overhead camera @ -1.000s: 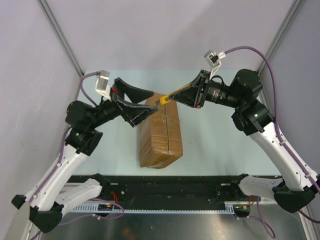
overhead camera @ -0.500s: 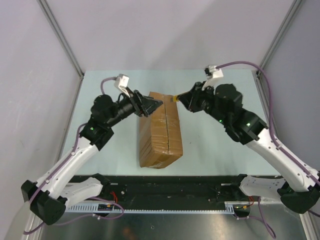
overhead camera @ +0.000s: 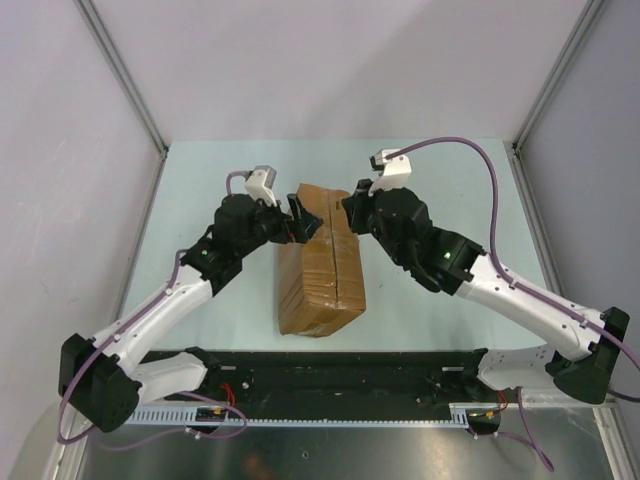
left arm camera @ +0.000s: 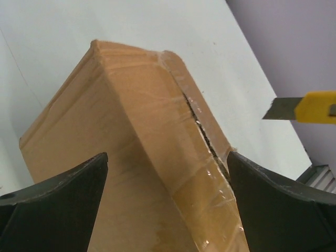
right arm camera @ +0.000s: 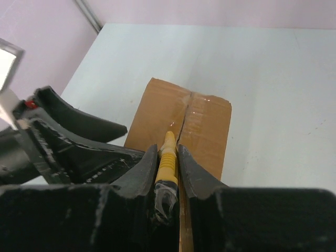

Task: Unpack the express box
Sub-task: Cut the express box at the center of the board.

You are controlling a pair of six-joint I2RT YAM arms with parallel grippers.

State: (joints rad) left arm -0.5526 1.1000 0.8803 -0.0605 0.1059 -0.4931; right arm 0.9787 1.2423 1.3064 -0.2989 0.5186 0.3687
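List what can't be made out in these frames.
- Left wrist: utility knife handle cut off by right edge; express box near end cut off by bottom edge.
- Right wrist: blade tip hidden behind the knife body in the right tool; seam contact unclear.
- Top: knife hidden under the right tool.
- Contents: hidden by closed flaps.

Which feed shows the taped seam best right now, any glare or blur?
Left wrist: seam on the box sharp, faint tape sheen low down, knife blade crisp. Right wrist: no glare on the tape at the far end, knife handle up close soft. Top: even light, no glare, seam small.
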